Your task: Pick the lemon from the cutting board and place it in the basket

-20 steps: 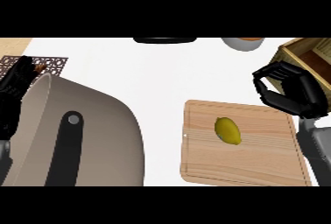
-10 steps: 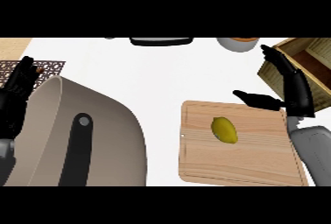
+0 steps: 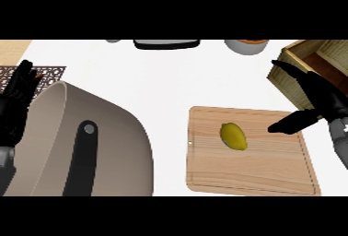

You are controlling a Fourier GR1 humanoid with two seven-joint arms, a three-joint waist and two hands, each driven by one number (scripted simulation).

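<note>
Lemon (image 3: pixel 233 136) is lying mid cutting board (image 3: pixel 253 177) while I am holding my right hand (image 3: pixel 317 103) spread open over the board's right edge, beside the basket (image 3: pixel 299 69).

My white worktop (image 3: pixel 170 78) carries a wooden cutting board (image 3: pixel 272 170) at right; a wooden basket (image 3: pixel 319 64) at the far right corner; a large beige object (image 3: pixel 108 138) with a black handle at left; a brown patterned mat (image 3: pixel 48 73) beyond it.
</note>
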